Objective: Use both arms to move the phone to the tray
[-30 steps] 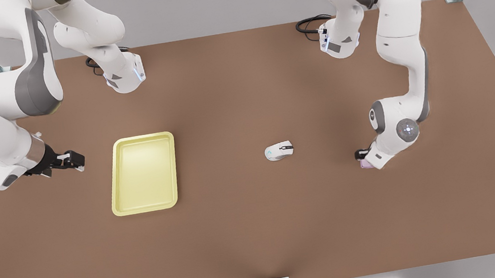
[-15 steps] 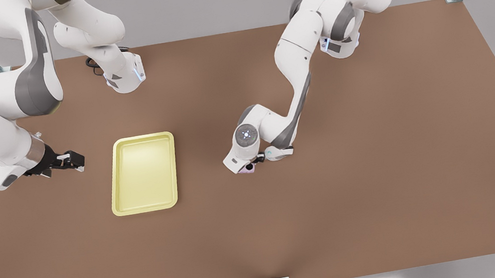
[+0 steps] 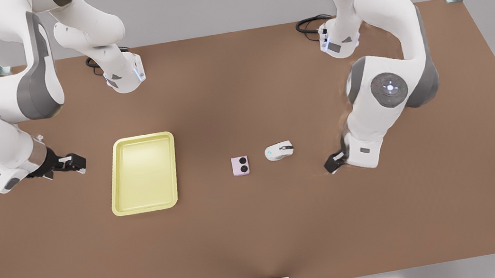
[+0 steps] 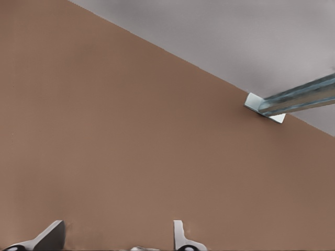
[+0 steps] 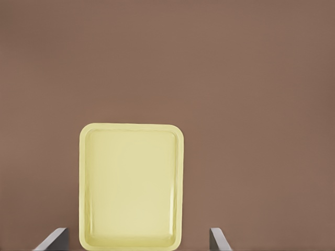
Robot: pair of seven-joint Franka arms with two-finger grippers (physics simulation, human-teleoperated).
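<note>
1. At the far left of the front view, the right gripper (image 3: 77, 162) hangs high over the brown table (image 3: 260, 233), just beside the tray's left edge and pointing at it. Its wrist view looks straight at the tray, and its fingers (image 5: 55, 238) are spread wide with nothing between them.
2. Next along is the tray (image 3: 138, 139), pale yellow, lying flat in the left-centre of the front view. Nothing is in it.
3. Near the middle, the phone (image 3: 240, 165) lies flat on the table with its two black circles facing up. It is well apart from the tray, and no gripper touches it.
4. Just to the phone's right sits a white mouse (image 3: 279, 150), close to the phone but not touching it.
5. Right of centre, the left gripper (image 3: 331, 166) is well above the table, apart from the mouse and farther from the phone. In its wrist view its fingers (image 4: 49, 236) stand apart and hold nothing.
6. From where I stand, the job looks about half done. The phone sits midway between the two arms, within likely reach of the right one. What's left is for that arm to pick it up and set it in the tray.
</note>
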